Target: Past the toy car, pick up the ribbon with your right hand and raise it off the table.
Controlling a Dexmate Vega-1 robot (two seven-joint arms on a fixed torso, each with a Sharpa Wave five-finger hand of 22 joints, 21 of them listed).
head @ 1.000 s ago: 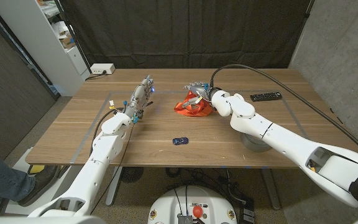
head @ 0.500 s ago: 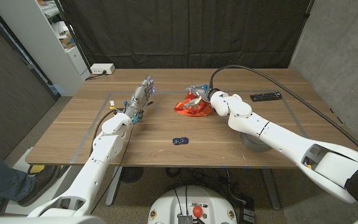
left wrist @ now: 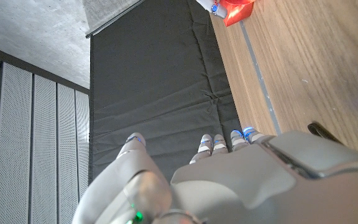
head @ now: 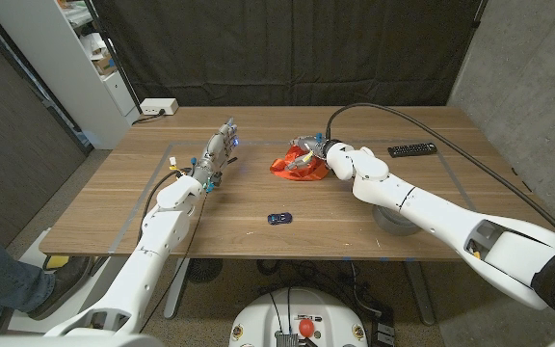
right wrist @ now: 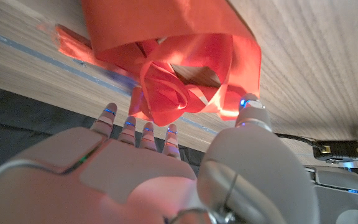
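So the ribbon [head: 293, 166], a loose orange-red tangle, sat on the wooden table [head: 355, 217] well past the little blue toy car [head: 278, 219], roughly at the car's 12 o'clock. The right hand [head: 313, 149] was right up against it at the ribbon's 2 o'clock side. From the right wrist view, the fingers [right wrist: 140, 127] were stretched out and the thumb sat apart, fingertips at the loops [right wrist: 173, 93], nothing actually gripped. The left hand [head: 218, 152] stood at the ribbon's 9 o'clock, fingers straight, holding nothing. A black remote [head: 411, 149] lay off around 3 o'clock.
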